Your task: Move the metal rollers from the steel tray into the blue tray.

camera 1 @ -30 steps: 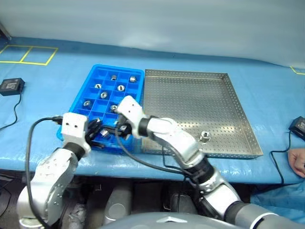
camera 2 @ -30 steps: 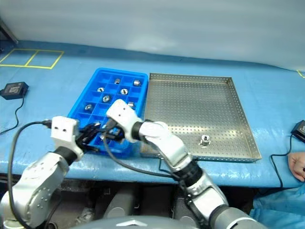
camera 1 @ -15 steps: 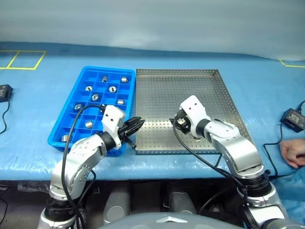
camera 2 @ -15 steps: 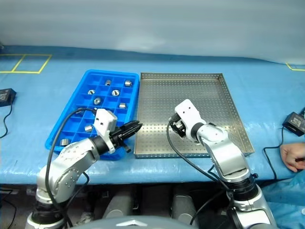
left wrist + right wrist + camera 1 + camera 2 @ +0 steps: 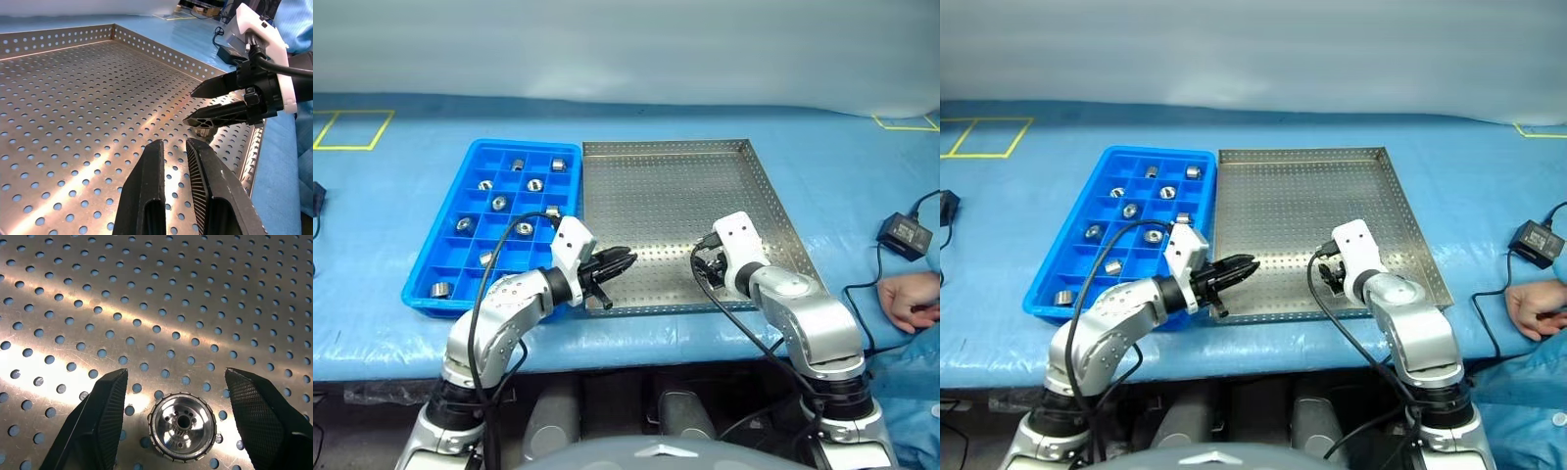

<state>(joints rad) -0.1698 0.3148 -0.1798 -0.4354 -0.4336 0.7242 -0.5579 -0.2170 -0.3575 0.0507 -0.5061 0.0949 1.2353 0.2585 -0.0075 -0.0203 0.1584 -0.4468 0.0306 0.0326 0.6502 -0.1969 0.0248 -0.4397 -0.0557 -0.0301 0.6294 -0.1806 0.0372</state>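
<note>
1. Our right gripper [image 5: 171, 396] has its fingers apart and nothing between them; one roller [image 5: 183, 425] stands on end on the floor of the steel tray [image 5: 666, 196], in the gap, touching neither finger.
2. From the head, that gripper [image 5: 707, 272] hangs over the tray's near right part, close to the near rim.
3. Our left gripper [image 5: 619, 261] has its fingers nearly shut on nothing, as the left wrist view confirms [image 5: 172, 161].
4. It points across the steel tray's near left corner toward the right gripper, the two well apart.
5. In the left wrist view we see the right gripper [image 5: 195, 105] over the tray floor, with the roller [image 5: 203, 131] just under its lower finger.
6. Apart from that one piece, the steel tray's perforated floor is bare.
7. The blue tray [image 5: 435, 259] lies just left of the steel tray, their long sides side by side and nearly touching.
8. We count about nine rollers [image 5: 500, 203] in the blue tray's compartments, one to a cell, mostly in its far and middle rows, with one [image 5: 440, 289] in the near left corner cell.
9. A black adapter [image 5: 906, 233] sits on the blue cloth well right of the steel tray.
10. A person's hand [image 5: 909, 299] rests on the cloth, right of the steel tray, nearer us than the adapter.
</note>
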